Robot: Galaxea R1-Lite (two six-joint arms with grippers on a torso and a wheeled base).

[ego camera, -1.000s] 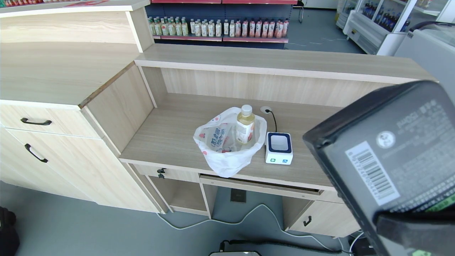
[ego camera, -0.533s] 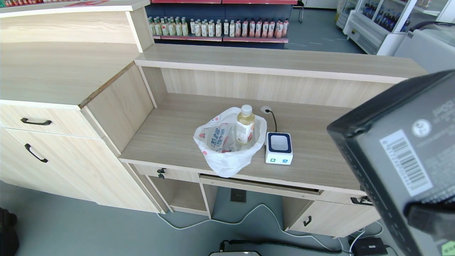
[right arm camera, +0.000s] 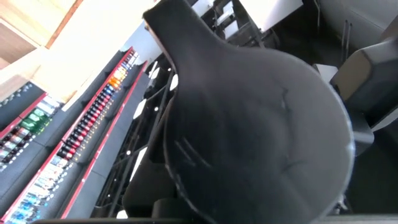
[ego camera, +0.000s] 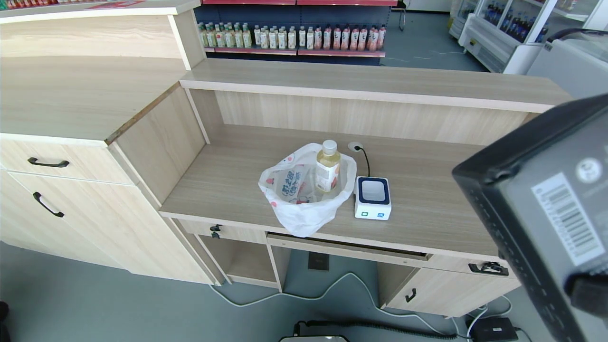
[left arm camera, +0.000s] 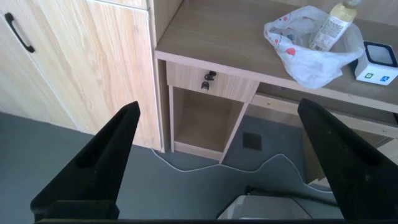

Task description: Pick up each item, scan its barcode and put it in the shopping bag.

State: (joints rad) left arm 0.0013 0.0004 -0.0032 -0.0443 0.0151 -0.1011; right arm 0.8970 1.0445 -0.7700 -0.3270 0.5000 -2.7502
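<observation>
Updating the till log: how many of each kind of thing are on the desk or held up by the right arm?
Bottle, standing in the bag: 1
Shopping bag: 1
Scanner: 1
Black package, held up: 1
Total: 4

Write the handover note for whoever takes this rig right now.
The left end effector is open and empty, held above counter height in front of the counter.
The right end effector is shut on the black pack, held up at the right, off the counter, barcode label facing the head camera.
The shopping bag sits open on the counter, with the scanner beside it on the right.
Done: the bottle stands in the bag.
Left: show the pack's barcode to the scanner, then bag it. Whether it has been scanned cannot be told.
</observation>
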